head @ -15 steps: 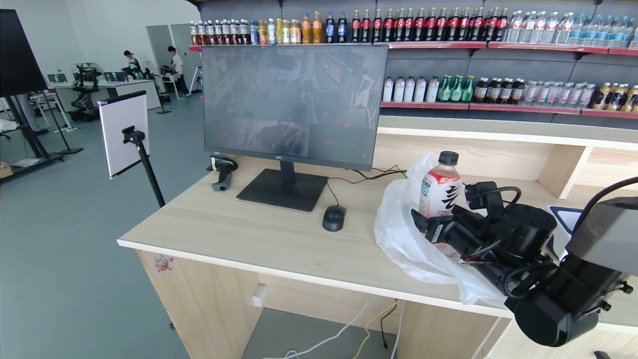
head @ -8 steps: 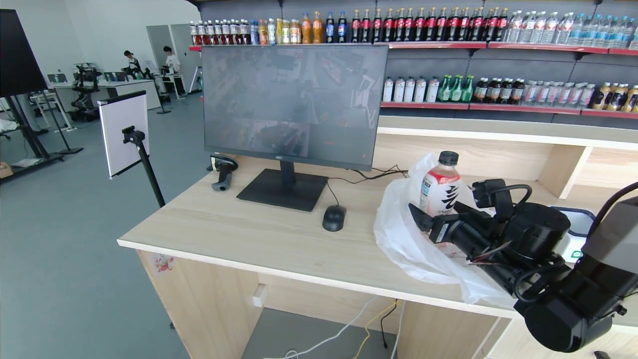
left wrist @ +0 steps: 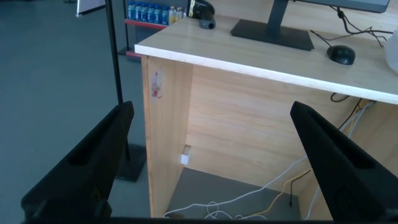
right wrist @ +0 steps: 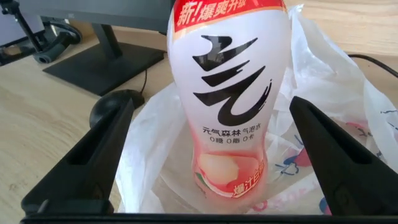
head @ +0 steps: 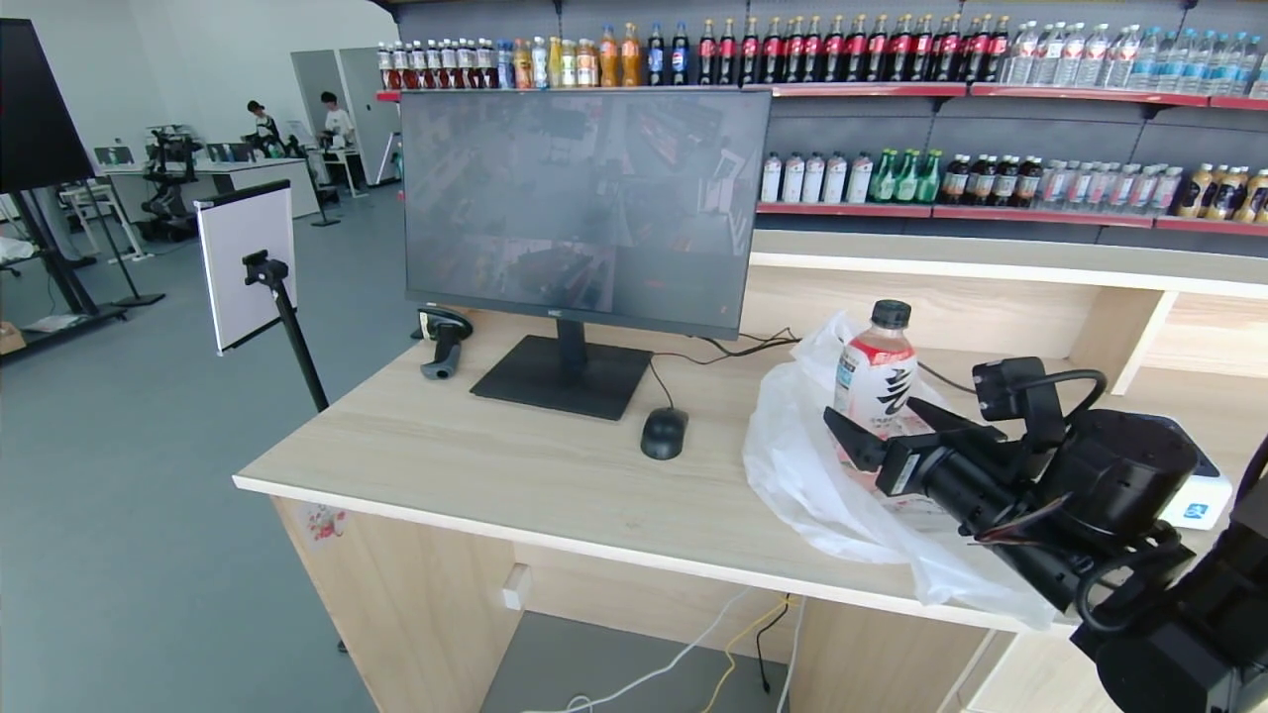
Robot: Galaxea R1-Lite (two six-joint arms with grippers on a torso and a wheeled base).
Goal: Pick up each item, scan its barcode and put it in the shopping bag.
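Closest to me, at the lower right of the head view, the right gripper point(head: 885, 428) points at the tall pink-and-white plastic drink bottle with a black cap point(head: 876, 381). Its two black fingers are spread wide, one on each side of the bottle and clear of its label. It grips nothing. The bottle stands upright inside the crumpled translucent white plastic shopping bag point(head: 807, 475), right of centre, with the bag's folds around its base. To my eye this item is already delivered, and the fingers are held apart so the arm can leave without tipping it.

The left gripper point(left wrist: 211, 109) hangs low beside the pale wooden counter point(head: 515, 465). It is just as wide open and empty, and looks parked out of the way.

At the right edge a flat white box with a dark top point(head: 1194, 495) lies on the counter behind the arm. It may be where barcodes are read, though I can't be sure.

Towards the middle sits a black computer mouse point(head: 664, 433). Behind it is a large dark flat monitor on a square stand point(head: 584, 208). A black handheld scanner point(head: 443, 342) rests in its cradle at centre left, within easy reach. Along the top run red-edged shelves of bottled drinks point(head: 892, 94).
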